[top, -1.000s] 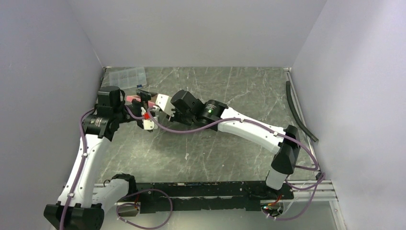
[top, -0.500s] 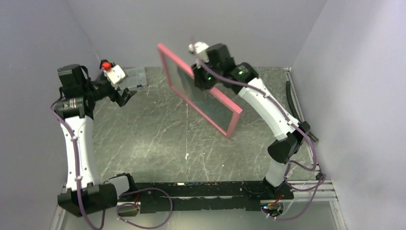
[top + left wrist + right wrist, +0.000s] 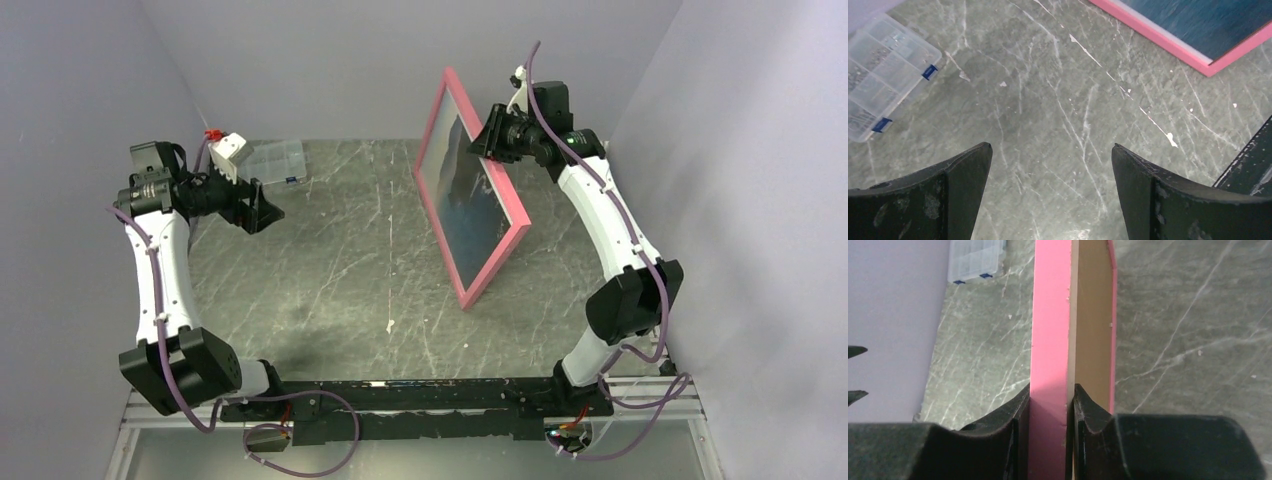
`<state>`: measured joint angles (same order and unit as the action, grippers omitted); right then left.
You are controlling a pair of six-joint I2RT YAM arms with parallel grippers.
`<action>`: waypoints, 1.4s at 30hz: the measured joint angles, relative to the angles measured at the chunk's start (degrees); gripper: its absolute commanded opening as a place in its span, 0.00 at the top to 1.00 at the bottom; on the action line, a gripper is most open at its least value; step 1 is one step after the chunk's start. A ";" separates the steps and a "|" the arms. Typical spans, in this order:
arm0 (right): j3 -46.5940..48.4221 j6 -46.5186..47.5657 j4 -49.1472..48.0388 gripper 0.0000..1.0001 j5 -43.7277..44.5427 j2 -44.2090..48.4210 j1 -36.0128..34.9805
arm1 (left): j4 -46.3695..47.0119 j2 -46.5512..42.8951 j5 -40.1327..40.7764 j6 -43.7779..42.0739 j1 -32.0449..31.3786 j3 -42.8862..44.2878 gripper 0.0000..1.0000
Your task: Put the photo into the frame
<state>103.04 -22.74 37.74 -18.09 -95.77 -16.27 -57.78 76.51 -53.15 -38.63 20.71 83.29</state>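
My right claw (image 3: pixel 488 132) is pinching the frame (image 3: pixel 498 264) by its upper far rail. In the wrist view the two fingers (image 3: pixel 1020 407) are pressing on the pink front and the tan back of that rail. The frame is standing steeply on end at the right of the table (image 3: pixel 340 270), its pink face turned left. The photo (image 3: pixel 468 195) is showing inside it, sea and cliffs. I cannot tell whether the low near corner is touching the stone or hanging just above it.

My left claw (image 3: pixel 256 205) is hovering at the far left, spread wide and holding nothing, beside the clear plastic box (image 3: pixel 266 160).

I am judging the print to be seated, so the step in hand is laying the frame down without shaking the photo loose. The grip is a thin pinch on one rail of a wide, flat thing, so I am expecting it to swing about my fingers. I am planning to lower it slowly, let the low corner land first as a pivot, and lay it back to the right, face up.

The right wall and the far wall are close behind my right arm. The open room is leftward, over the middle of the table, well short of the box and my left claw.
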 measured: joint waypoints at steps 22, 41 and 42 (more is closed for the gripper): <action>-46.73 -14.32 -25.73 0.82 -8.13 8.44 2.73 | 4.74 0.83 3.65 8.22 0.00 -13.86 0.06; -63.17 -20.00 -54.07 0.56 -12.00 -0.85 2.62 | 18.73 -0.63 8.57 11.61 -0.17 -33.57 0.06; -63.23 -20.15 -55.23 0.55 -12.44 -1.81 2.67 | 19.61 -0.61 9.07 11.91 -0.17 -34.01 0.06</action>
<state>39.81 -42.89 -17.50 -30.52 -97.58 -13.61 -38.17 75.90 -44.07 -26.72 20.53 49.28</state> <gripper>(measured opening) 0.435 0.942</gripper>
